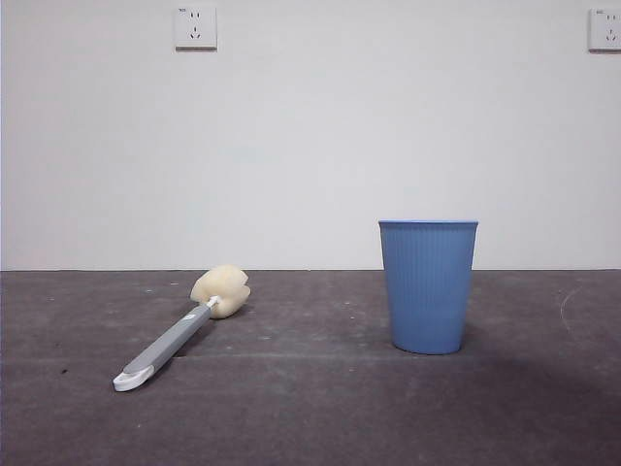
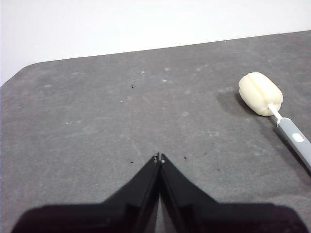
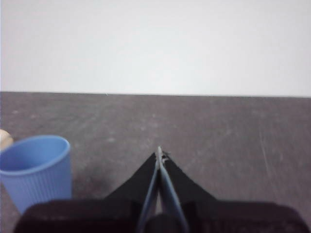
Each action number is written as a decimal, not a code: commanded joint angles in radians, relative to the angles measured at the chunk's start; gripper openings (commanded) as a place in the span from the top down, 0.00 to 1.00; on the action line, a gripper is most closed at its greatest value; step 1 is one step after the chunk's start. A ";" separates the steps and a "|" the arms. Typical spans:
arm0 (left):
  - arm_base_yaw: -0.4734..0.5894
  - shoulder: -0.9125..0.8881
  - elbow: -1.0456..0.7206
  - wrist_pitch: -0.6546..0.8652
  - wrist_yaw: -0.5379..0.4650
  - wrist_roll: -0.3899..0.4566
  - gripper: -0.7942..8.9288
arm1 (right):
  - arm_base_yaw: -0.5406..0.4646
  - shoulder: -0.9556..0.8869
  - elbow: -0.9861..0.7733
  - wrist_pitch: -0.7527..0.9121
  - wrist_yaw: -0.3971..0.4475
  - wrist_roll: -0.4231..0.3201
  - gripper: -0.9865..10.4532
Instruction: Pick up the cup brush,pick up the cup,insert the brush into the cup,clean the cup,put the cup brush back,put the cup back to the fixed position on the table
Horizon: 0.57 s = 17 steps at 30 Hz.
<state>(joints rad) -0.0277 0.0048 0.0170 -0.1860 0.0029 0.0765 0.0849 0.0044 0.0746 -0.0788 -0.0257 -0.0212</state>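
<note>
Blue plastic is what catches my eye first in the front view: the cup (image 1: 428, 285) stands upright on the table (image 1: 310, 417), right of centre, its rim wider than its base and its wall finely ribbed. Well apart from it, on the left, I see the cup brush (image 1: 183, 329) lying flat on the dark grey surface, its cream-yellow sponge head toward the back wall and its white looped end toward the camera, the grey handle running on a slant between them. Two wall sockets (image 1: 195, 27) sit high on the white wall behind. No arm shows in this view. On my left wrist feed, the left gripper (image 2: 159, 158) hangs over bare table with its two black jaws pressed together tip to tip, gripping nothing; the cup brush (image 2: 272, 107) lies off to one side, near but not touching, only its sponge head and part of the grey handle in frame. On my right wrist feed, the right gripper (image 3: 159, 154) is likewise clenched on nothing, tips meeting above the table, and the cup (image 3: 35, 171) stands upright beside it, apart from the jaws, with its open mouth visible.
</note>
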 commanded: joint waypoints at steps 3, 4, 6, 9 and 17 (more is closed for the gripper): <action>0.003 -0.002 -0.014 0.005 -0.001 -0.009 0.92 | -0.030 -0.002 -0.071 -0.038 0.001 0.059 0.91; 0.003 -0.002 -0.014 0.005 -0.001 -0.009 0.92 | -0.035 -0.002 -0.071 -0.067 0.003 0.059 0.91; 0.003 -0.002 -0.014 0.007 -0.001 -0.009 0.92 | -0.045 -0.002 -0.071 -0.105 0.002 0.050 0.91; 0.003 -0.002 -0.014 0.007 -0.001 -0.009 0.92 | -0.053 -0.002 -0.071 -0.103 0.001 0.047 0.91; 0.003 -0.002 -0.014 0.006 -0.001 -0.009 0.92 | -0.052 -0.002 -0.071 -0.101 0.003 0.058 0.91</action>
<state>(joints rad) -0.0273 0.0048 0.0170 -0.1860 0.0029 0.0765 0.0322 0.0040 0.0132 -0.1677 -0.0235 0.0246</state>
